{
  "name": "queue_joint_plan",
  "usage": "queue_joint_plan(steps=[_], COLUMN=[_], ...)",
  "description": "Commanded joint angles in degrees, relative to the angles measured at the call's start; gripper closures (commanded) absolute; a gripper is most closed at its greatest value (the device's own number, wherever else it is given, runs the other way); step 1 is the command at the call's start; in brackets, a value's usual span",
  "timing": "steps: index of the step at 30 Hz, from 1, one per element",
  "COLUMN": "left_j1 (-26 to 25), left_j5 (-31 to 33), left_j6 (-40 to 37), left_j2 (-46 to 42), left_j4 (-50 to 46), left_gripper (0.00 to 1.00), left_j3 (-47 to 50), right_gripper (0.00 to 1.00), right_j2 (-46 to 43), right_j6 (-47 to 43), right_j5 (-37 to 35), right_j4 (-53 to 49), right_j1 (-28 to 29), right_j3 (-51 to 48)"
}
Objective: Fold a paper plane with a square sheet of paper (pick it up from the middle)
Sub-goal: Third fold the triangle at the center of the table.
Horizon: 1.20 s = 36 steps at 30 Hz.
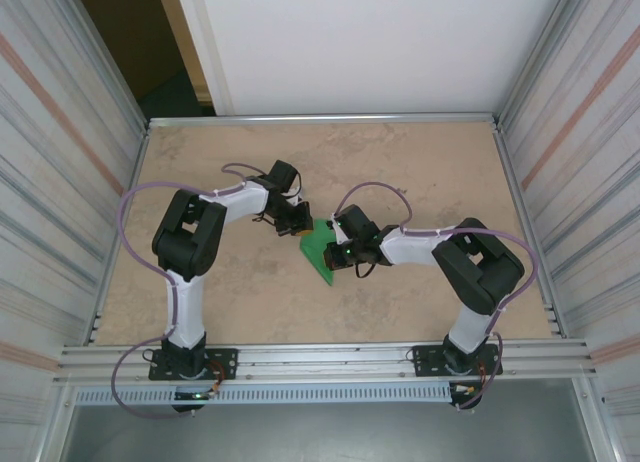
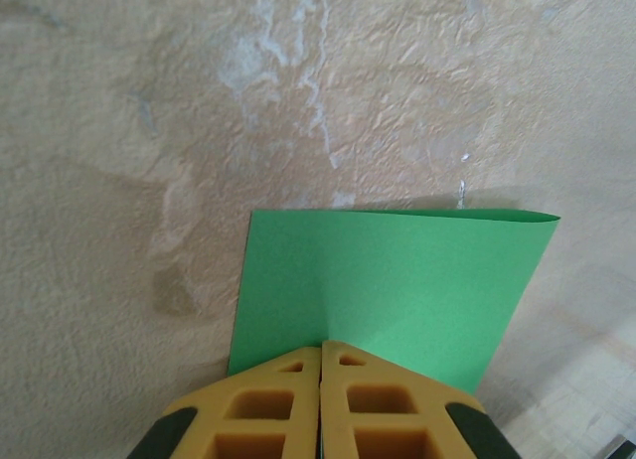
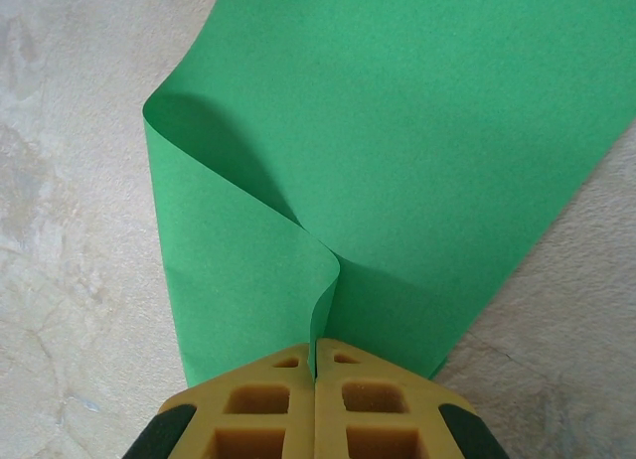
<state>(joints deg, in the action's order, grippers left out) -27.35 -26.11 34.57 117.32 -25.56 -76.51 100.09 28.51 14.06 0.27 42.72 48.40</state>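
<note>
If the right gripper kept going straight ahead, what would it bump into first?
The right gripper pinches the paper lying straight ahead; past that, probably the left gripper facing it, though depth is unclear.

One square sheet of paper [image 1: 318,254], two arms [image 1: 190,237], one table [image 1: 420,162].

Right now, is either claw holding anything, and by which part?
The left claw and the right claw each pinch the green paper, the left at one end and the right by the folded-over flap.
</note>
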Motion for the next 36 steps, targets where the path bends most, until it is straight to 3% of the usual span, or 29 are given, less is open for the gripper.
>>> queue_joint_plan(steps=[1,36], left_j1=[-0.2,-0.2], left_j5=[2.7,2.2], left_j6=[-1.4,-1.3], left_j2=[3.1,1.6], left_j4=[-4.4,-4.3], left_gripper=[0.92,0.92], left_j3=[0.9,0.5], right_gripper=[1.00,1.00], right_j2=[1.8,2.0], right_j6=[0.3,-0.2], right_j5=[-0.2,1.8], right_j4=[-1.8,-0.7], right_j1=[-0.3,-0.6], right_j3=[0.7,0.0])
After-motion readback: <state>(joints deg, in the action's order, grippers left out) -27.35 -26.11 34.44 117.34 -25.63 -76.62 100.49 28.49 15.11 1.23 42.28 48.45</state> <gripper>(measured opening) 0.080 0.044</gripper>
